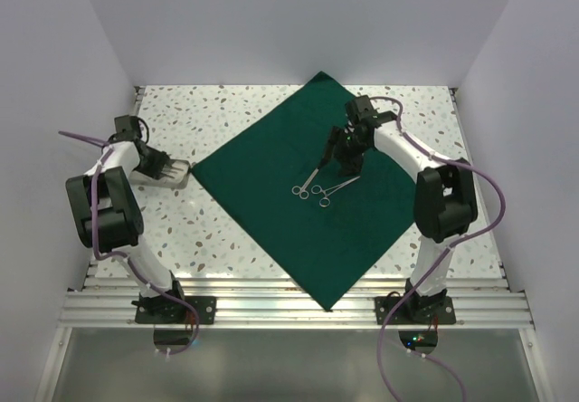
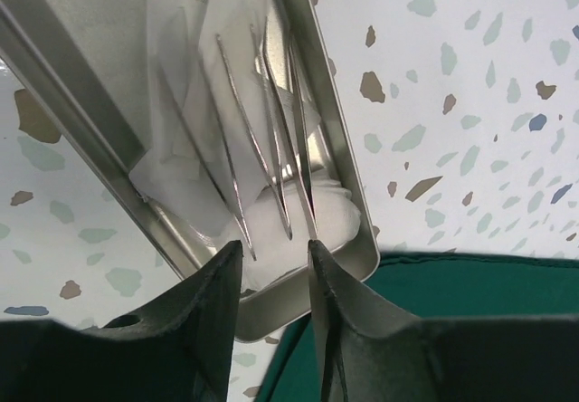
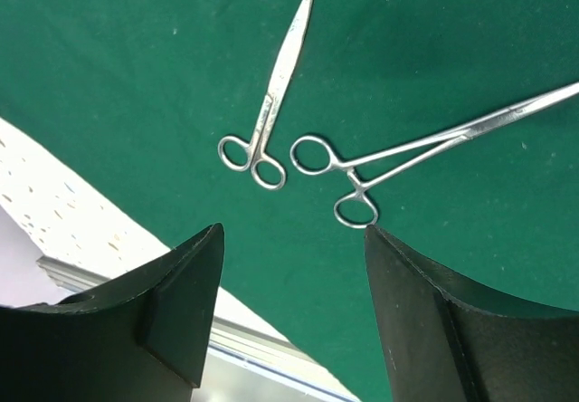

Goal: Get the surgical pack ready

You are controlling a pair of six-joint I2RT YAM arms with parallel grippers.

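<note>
The dark green drape (image 1: 298,212) lies spread flat as a diamond on the speckled table. Two silver instruments rest on it near its middle: scissors (image 1: 306,185) (image 3: 271,94) and ring-handled forceps (image 1: 336,187) (image 3: 425,144). My right gripper (image 1: 348,162) (image 3: 294,234) hovers just above them, open and holding nothing. My left gripper (image 1: 167,165) (image 2: 276,257) hangs over a metal tray (image 1: 184,176) (image 2: 335,130) at the left, with its jaws apart and nothing between them. In the tray lie thin tweezers (image 2: 262,139) on white gauze (image 2: 339,216).
The tray sits just off the drape's left corner (image 2: 470,284). White walls close in the table on three sides. An aluminium rail (image 1: 298,307) with both arm bases runs along the near edge.
</note>
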